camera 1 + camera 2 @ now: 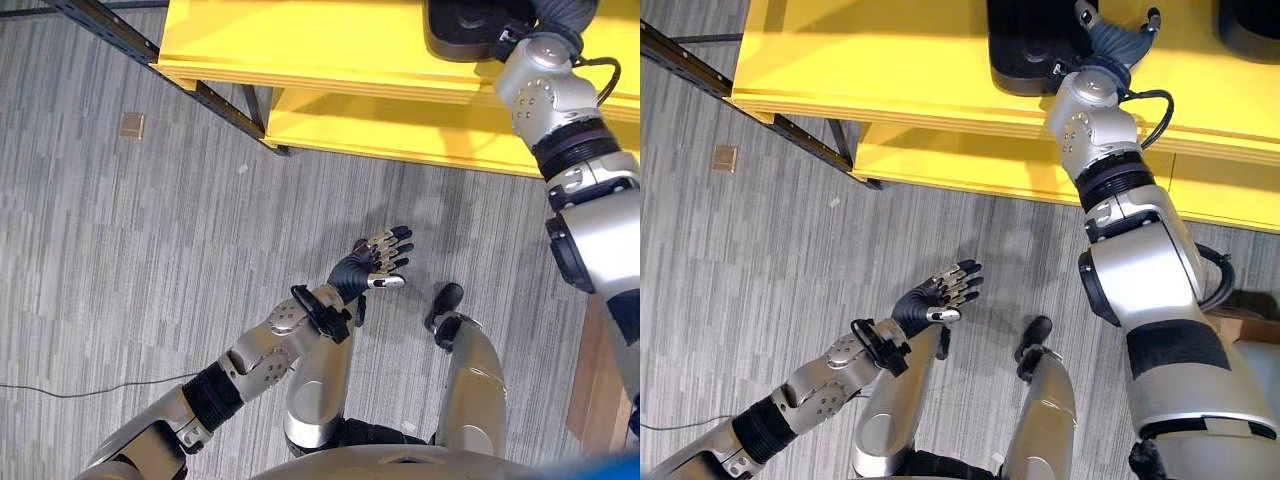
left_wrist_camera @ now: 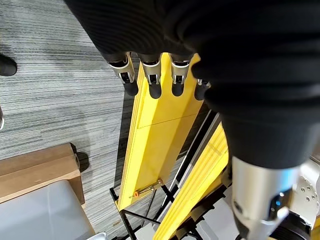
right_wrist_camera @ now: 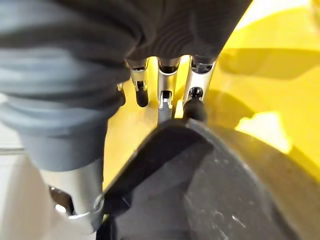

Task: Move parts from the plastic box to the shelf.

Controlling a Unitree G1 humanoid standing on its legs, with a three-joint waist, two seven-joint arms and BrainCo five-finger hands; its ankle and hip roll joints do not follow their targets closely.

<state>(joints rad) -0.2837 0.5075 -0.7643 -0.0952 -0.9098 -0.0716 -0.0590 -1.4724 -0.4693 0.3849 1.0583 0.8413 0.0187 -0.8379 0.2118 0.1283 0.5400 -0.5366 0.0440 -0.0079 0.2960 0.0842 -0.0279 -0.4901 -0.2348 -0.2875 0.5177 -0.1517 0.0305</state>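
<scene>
In the left eye view, my left hand [image 1: 378, 262] hangs over the grey striped floor [image 1: 120, 240], in front of the yellow flat shelf board [image 1: 300, 45]. Its fingers are straight and spread, and it holds nothing. My right arm reaches up to the top shelf board, where a big black rounded part [image 1: 470, 30] sits near the front edge.

In the right eye view, my right hand [image 1: 1110, 35] rests right beside that black part [image 1: 1030, 45], on its right side, touching it. A second dark part [image 1: 1250, 20] sits further along the shelf board, near the right end. A lower yellow shelf board [image 1: 970, 160] shows under the top one.

In the left wrist view, my left fingers [image 2: 150, 82] point straight out, with the yellow shelf boards [image 2: 155, 145] past them. A brown wooden block [image 2: 40, 170] stands on the floor.

In the right wrist view, my right fingers [image 3: 167, 85] are spread over the yellow shelf board, beyond the rim of the black part [image 3: 210, 185], not curled around it.
</scene>
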